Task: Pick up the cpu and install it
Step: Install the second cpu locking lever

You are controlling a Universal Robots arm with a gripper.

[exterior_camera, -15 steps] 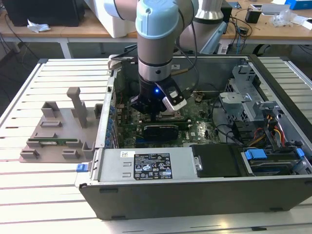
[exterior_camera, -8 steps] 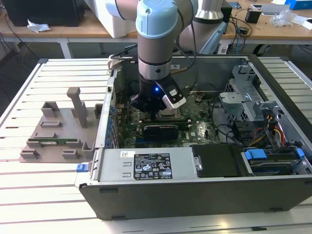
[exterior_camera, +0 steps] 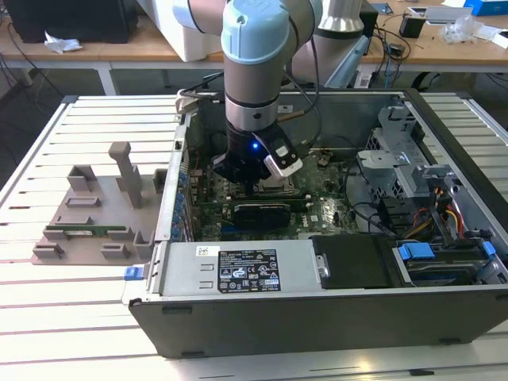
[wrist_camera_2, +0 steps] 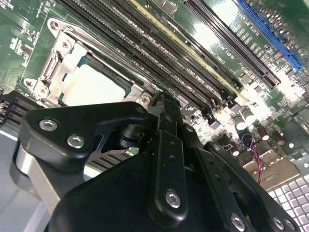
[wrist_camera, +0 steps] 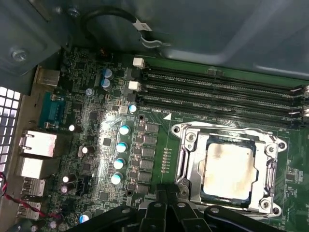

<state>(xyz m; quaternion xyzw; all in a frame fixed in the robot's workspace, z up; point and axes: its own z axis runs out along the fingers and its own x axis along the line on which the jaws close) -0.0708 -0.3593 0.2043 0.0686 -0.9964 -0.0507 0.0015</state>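
Black pincer linkage (wrist_camera_2: 164, 159), bolted plates and screws, sits closest to the lens in both wrist views; its fingers are shut together on nothing.

Item: cpu (wrist_camera: 228, 169), pale silvery square chip, lying flat inside the metal socket frame (wrist_camera: 186, 164) on the green motherboard (wrist_camera: 96, 125); also seen in the second wrist view (wrist_camera_2: 94, 87), just beyond the pincer linkage. Nothing grips it.

Item: memory slots (wrist_camera: 217, 89), long dark parallel rows, running beside the socket frame.

Item: row of blue-topped capacitors (wrist_camera: 120, 154), beside the socket frame on the side away from the chip's far edge.

Item: computer case (exterior_camera: 317, 309), grey, open on top, resting on a slatted desk (exterior_camera: 95, 127).

Item: robot arm (exterior_camera: 254, 71), pale blue and grey, reaching down into the case over the motherboard in the exterior view.

Item: grey fixture tray (exterior_camera: 95, 214), on the desk toward the exterior view's left, apart from the case.
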